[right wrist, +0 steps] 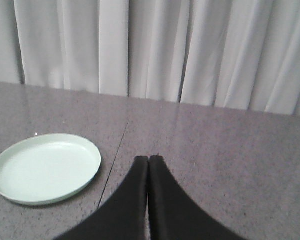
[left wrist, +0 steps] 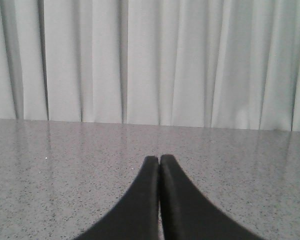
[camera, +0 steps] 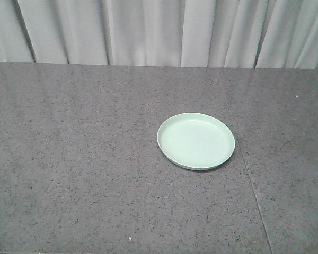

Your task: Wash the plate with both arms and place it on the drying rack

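Right gripper (right wrist: 149,159): fingertips pressed together, barely a slit between them, nothing held. Left gripper (left wrist: 159,158): likewise closed tip to tip, empty. Both well above the speckled grey countertop (camera: 69,174), pointing toward the white curtain (camera: 148,32).

Outward from the right fingertips: first the seam (camera: 255,201) in the countertop, just to their left in the right wrist view. Then, across the seam and close beside it, the plate (right wrist: 45,167). Lying flat, rim up, bare, well apart from both grippers. Round, so no long axis to line up with; one stretch of rim as good as another.

Outward from the left fingertips: only countertop and curtain, with neither seam nor plate in that view. Left arm's place relative to the seam: impossible to tell.

Judged nearer: the right arm, with the plate ahead and to its left, on the other side of the seam. Likely called for next: opening those fingers, reaching left across the seam, taking the near rim. Thin, low rim on a hard top, so probably a shallow, careful bite. Washing not yet begun; nowhere to wash or dry in view.
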Available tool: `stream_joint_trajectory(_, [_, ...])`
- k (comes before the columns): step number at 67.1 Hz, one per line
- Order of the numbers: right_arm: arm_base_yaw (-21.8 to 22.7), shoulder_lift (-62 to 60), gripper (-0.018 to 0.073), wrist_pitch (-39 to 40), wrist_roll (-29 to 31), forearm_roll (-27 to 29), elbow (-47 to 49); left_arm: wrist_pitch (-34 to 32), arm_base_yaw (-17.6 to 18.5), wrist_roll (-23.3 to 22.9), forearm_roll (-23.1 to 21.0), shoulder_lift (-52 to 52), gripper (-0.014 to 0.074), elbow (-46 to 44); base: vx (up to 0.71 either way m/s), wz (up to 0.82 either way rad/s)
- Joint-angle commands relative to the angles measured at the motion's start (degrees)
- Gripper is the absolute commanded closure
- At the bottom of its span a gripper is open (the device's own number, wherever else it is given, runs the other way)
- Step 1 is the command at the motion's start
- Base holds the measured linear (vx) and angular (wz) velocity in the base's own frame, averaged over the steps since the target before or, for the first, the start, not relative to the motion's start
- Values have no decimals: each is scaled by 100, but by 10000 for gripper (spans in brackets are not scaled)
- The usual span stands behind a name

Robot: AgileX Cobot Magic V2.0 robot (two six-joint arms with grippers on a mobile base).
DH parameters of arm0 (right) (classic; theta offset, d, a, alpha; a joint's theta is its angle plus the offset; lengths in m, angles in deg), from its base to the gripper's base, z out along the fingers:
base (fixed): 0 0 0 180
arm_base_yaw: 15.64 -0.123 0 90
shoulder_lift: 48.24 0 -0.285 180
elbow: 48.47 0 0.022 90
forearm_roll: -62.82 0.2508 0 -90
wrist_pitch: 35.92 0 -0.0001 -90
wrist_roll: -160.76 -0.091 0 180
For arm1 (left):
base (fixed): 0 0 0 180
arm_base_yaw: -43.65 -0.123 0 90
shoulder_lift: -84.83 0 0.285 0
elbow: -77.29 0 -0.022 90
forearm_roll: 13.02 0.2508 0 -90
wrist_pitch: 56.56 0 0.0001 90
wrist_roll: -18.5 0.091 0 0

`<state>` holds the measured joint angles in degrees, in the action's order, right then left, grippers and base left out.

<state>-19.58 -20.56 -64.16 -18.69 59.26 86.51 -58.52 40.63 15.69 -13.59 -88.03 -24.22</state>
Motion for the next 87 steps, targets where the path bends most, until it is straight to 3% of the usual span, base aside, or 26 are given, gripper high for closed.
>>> stream_joint_trajectory(1, [5,549,550,-208,34,-8,549,-417,-4,-31,-43,-77,603,-161,0,0])
stream_joint_trajectory(12, [5,1445,454,-809,109,43,1137,-417,-4,-31,-43,-77,603,-161,0,0])
stream_joint_trajectory(28, [5,2564,133,-1487,877,634,1937,-417,-4,-31,-43,-77,603,-161,0,0])
stream_joint_trajectory(34, [5,3030,70,-1754,1125,870,2166,-417,-4,-31,-43,-77,603,-161,0,0])
stream_joint_trajectory(46, [-378,3756,62,-1812,1621,976,2505,-417,-4,-31,-43,-77,603,-161,0,0])
stream_joint_trajectory(58, [-882,4478,64,-2035,1114,307,2928,-417,-4,-31,-43,-77,603,-161,0,0])
stream_joint_trajectory(87, [-915,6393,64,-2563,470,672,4267,-417,-4,-31,-43,-77,603,-161,0,0])
